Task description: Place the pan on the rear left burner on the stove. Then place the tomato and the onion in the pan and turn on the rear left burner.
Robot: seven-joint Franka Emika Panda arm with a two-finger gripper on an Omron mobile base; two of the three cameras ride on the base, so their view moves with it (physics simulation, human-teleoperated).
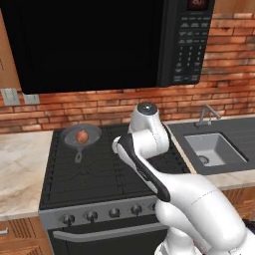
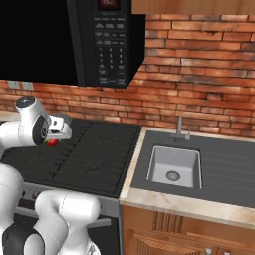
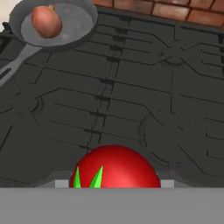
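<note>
The pan (image 1: 81, 135) sits at the stove's (image 1: 99, 174) rear left corner, its handle running toward the front edge. 1 onion (image 1: 82, 135) lies inside it. The tomato (image 3: 115, 168) is held in the gripper (image 2: 52, 142), its green top toward the hand camera, above the middle of the stove. The arm is bent at the elbow, with the hand reaching over the grates.

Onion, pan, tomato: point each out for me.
onion (image 1: 82, 135), left base view, middle of its brown skin.
pan (image 3: 78, 22), hand view, bare grey floor beside the onion.
tomato (image 3: 120, 168), hand view, red top face, close to the camera.
</note>
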